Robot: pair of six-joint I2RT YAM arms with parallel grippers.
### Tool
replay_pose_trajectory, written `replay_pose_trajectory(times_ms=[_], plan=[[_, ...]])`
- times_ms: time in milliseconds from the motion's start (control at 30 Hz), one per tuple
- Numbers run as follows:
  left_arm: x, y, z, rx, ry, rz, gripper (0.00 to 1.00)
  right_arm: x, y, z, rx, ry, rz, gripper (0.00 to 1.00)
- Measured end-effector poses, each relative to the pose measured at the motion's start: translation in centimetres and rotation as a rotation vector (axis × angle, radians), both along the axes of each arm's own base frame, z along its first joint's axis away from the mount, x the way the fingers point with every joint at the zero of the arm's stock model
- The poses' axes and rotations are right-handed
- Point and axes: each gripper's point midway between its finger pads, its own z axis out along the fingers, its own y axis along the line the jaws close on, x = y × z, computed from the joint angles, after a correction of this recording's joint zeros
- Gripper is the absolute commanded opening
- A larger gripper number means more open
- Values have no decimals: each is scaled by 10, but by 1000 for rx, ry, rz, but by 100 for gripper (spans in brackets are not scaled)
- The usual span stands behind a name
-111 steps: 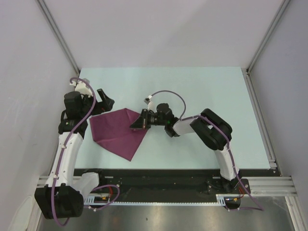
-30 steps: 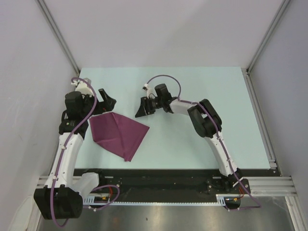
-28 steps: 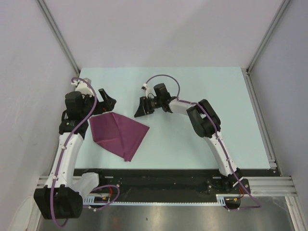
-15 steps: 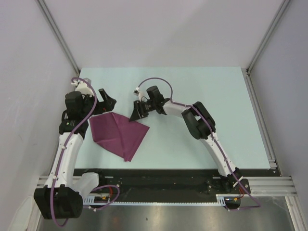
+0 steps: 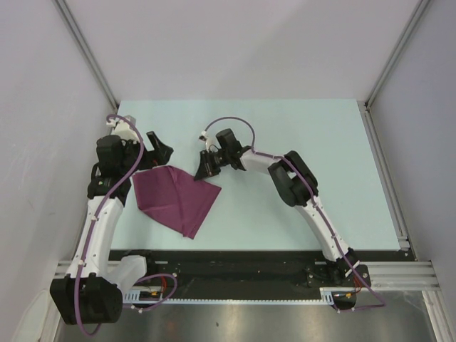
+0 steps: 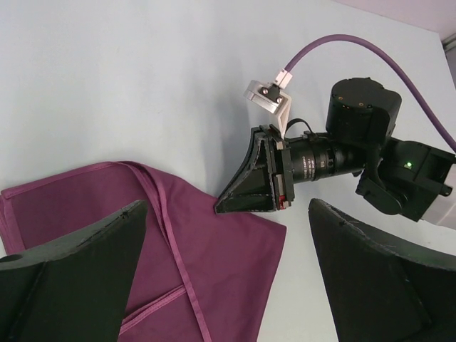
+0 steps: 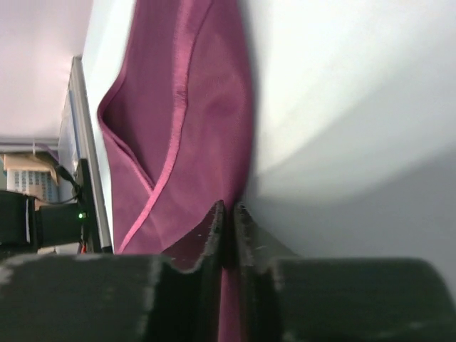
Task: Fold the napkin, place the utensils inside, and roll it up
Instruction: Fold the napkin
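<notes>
The magenta napkin [image 5: 174,196] lies folded flat on the left of the table, hems showing in the left wrist view [image 6: 214,278]. My right gripper [image 5: 201,169] is shut, and its tips rest on the napkin's upper right edge [image 7: 192,128]. It also shows as a closed black wedge in the left wrist view [image 6: 249,192]. In its own view the jaws [image 7: 229,210] stand pressed almost together over the cloth edge. My left gripper [image 5: 158,147] is open wide and empty, hovering above the napkin's far corner [image 6: 228,214]. The spoon is out of view.
The pale blue-green table [image 5: 306,142] stretches to the right and back. Grey walls and metal posts [image 5: 85,50] close in the sides. A black rail [image 5: 235,260] runs along the near edge by the arm bases.
My right gripper let go of the napkin, drew back, then moved left and down onto its upper right edge. The napkin's right corner settled flat. My left arm stayed still.
</notes>
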Motion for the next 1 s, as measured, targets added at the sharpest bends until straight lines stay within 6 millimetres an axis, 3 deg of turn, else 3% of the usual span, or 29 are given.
replay_pose_trajectory(times_ms=[33, 267, 400, 667, 1000], plan=[[0, 0, 0, 0, 0, 0, 100, 2, -1, -2, -9, 2, -13, 0], [0, -1, 0, -1, 0, -3, 100, 14, -13, -8, -12, 27, -74, 0], [0, -3, -1, -1, 4, -10, 100, 13, -31, -8, -16, 31, -135, 0], [-1, -13, -2, -6, 10, -35, 100, 7, -93, -8, -50, 54, -315, 0], [-11, -57, -9, 4, 29, -165, 100, -15, -199, -9, -153, 77, -651, 0]])
